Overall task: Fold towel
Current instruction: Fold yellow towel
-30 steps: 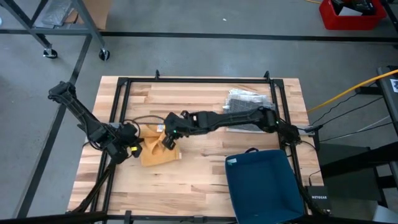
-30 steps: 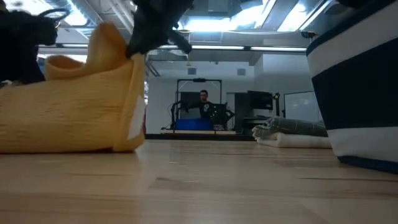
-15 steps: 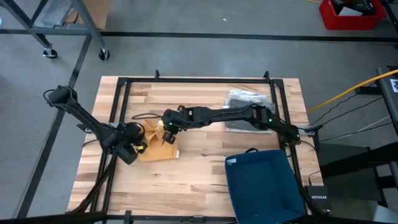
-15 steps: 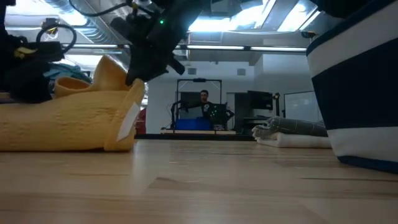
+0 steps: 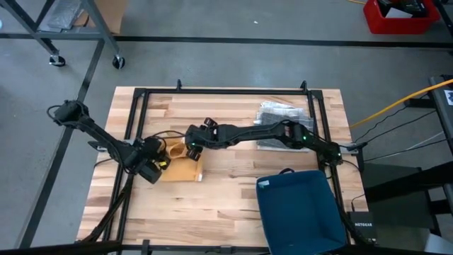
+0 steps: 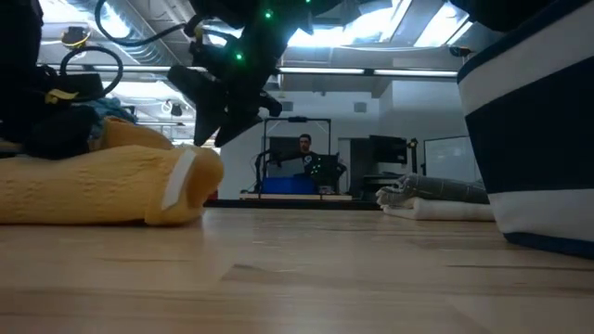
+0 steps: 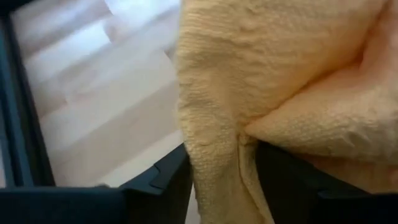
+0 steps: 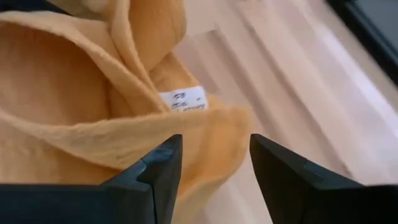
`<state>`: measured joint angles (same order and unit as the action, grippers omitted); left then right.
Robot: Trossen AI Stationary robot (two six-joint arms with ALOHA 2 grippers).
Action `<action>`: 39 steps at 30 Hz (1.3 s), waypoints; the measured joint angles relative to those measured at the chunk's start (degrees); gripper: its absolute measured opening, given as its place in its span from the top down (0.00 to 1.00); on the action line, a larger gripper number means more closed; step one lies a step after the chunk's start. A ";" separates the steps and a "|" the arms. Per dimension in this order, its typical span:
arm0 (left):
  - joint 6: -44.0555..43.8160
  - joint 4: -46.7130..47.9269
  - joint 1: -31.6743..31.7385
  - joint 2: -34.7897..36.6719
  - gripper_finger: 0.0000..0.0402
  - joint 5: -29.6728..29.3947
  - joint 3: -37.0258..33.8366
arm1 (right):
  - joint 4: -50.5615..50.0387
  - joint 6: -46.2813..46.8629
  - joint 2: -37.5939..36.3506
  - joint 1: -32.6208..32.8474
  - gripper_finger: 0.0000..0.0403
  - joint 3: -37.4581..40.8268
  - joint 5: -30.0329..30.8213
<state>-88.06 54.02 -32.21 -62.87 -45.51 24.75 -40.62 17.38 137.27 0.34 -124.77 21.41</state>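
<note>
- Towel [image 5: 182, 164]: yellow, bunched, lying on the table [image 5: 233, 198], left of centre.
- Left claw [image 5: 157, 161]: closing on the towel's left edge.
- Right claw [image 5: 191, 145]: fingers spread, just above the towel's upper right part.

"NETGEAR" on black box [image 5: 362, 225] by table; towel tag [image 8: 185, 99] print unreadable.

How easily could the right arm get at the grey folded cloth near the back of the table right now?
Probably yes. The grey folded cloth lies uncovered beside the right arm's own forearm, but the right gripper is stretched out open over the yellow towel, so it must first pull back.
</note>
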 joint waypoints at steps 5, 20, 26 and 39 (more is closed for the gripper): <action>-3.52 6.04 0.86 0.40 0.66 -5.84 1.61 | -0.16 -0.07 -0.97 -0.85 0.55 -0.16 1.91; -1.16 14.72 0.64 7.34 0.76 -7.18 8.26 | -1.29 -0.15 -3.21 -1.06 0.66 -2.11 -12.24; 17.73 0.98 -0.69 9.31 0.78 -4.11 10.05 | -1.50 -0.11 -3.21 -0.22 0.66 -2.12 -22.76; 25.82 -5.92 6.27 6.32 0.83 -2.53 7.02 | -1.00 0.41 -3.21 1.53 0.66 0.32 -20.36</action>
<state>-62.24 48.09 -25.94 -56.55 -48.04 31.77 -41.62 17.79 134.06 1.87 -124.45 1.05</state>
